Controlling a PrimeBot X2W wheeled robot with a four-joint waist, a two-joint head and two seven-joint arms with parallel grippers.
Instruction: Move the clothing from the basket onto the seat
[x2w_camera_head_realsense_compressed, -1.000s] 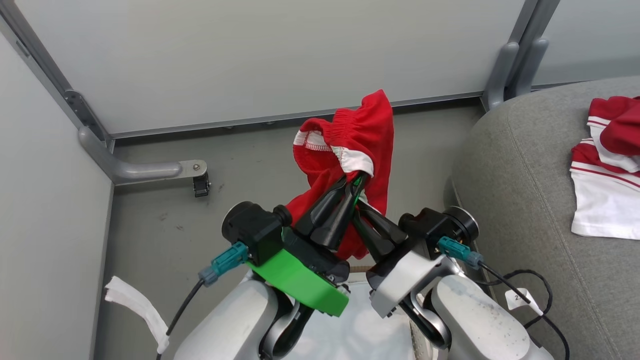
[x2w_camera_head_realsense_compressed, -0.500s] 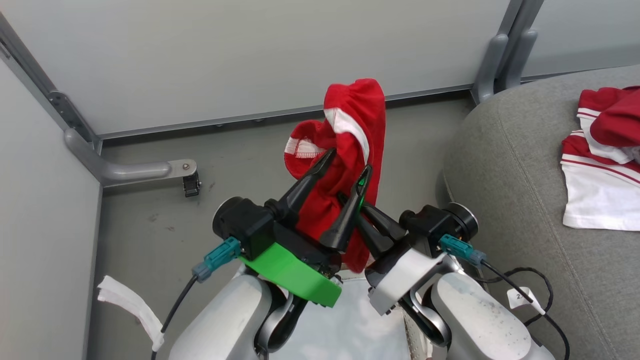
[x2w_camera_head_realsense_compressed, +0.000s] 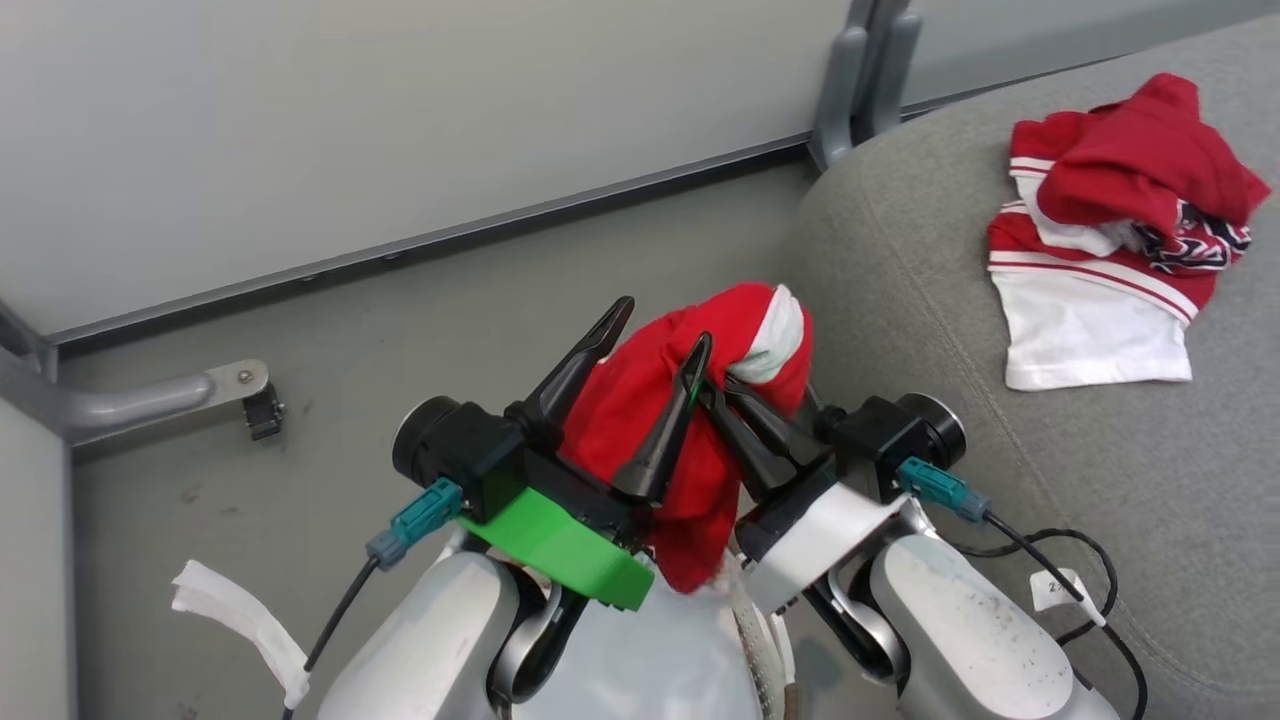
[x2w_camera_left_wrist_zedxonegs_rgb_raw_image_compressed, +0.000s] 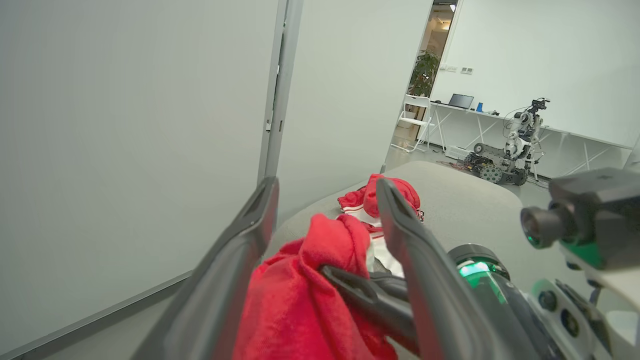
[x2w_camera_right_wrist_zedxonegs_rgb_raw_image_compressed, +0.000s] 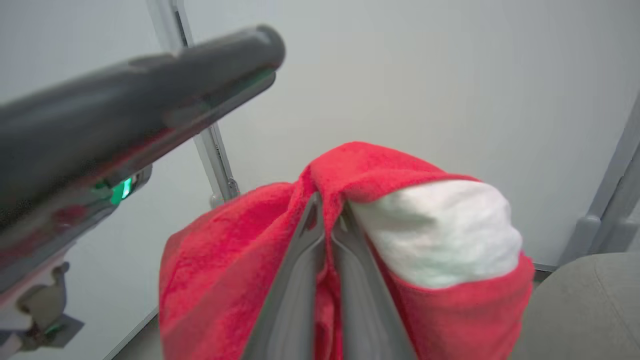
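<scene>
Carrying red clothing (x2w_camera_head_realsense_compressed: 640, 410) above the floor (x2w_camera_head_realsense_compressed: 350, 340), just left of the seat (x2w_camera_head_realsense_compressed: 1000, 480). Draw the wide-open left gripper (x2w_camera_head_realsense_compressed: 660, 328) back clear of the cloth, trust the right gripper (x2w_camera_head_realsense_compressed: 718, 388) clamped on its fold, then swing rightward well over the upholstery, beside the garments (x2w_camera_head_realsense_compressed: 1100, 230) lying there.

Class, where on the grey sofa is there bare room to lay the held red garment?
Bare: the seat between its rounded left edge and the clothing pile, and the nearer stretch below that pile. Crowded: far right, where the pile lies.
</scene>
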